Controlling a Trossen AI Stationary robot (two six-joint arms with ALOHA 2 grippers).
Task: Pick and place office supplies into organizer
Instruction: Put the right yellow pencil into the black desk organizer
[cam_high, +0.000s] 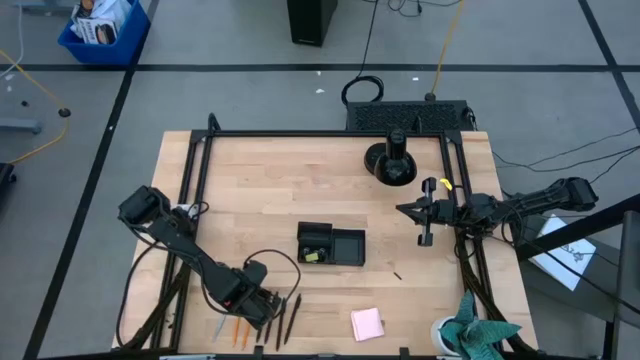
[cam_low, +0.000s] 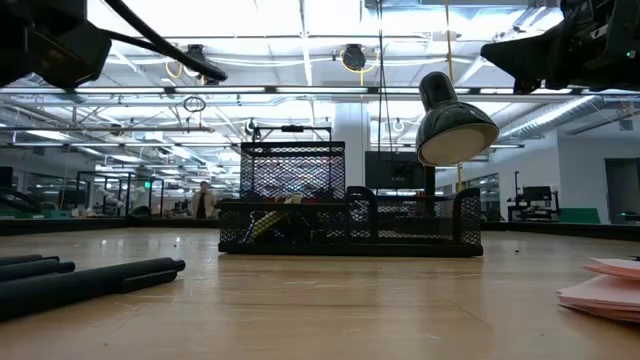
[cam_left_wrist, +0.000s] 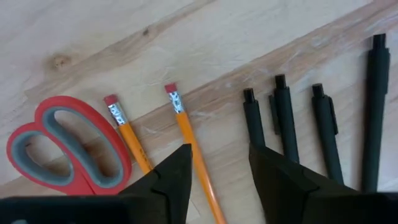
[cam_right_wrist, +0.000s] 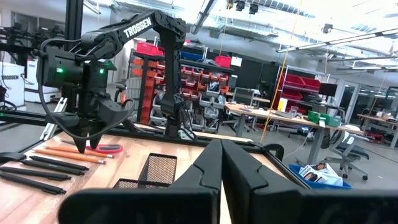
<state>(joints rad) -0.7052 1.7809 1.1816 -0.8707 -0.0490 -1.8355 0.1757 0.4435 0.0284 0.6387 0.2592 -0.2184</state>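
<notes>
Near the table's front left lie red-handled scissors (cam_left_wrist: 68, 149), two orange pencils (cam_left_wrist: 186, 137) and several dark pens (cam_left_wrist: 285, 121), all flat on the wood. My left gripper (cam_left_wrist: 221, 171) points down just above them, open, with one finger by the second pencil and the other over the first pens; it shows also in the high view as my left gripper (cam_high: 265, 312). The black mesh organizer (cam_high: 330, 243) stands mid-table with a small yellow piece (cam_high: 313, 256) inside. A pink sticky-note pad (cam_high: 367, 323) lies near the front edge. My right gripper (cam_right_wrist: 221, 171) waits shut at the right.
A black desk lamp sits at the far side of the table. A teal cloth (cam_high: 480, 335) is at the front right corner. A small dark piece (cam_high: 397, 275) lies right of the organizer. Bare wood stretches between the supplies and the organizer.
</notes>
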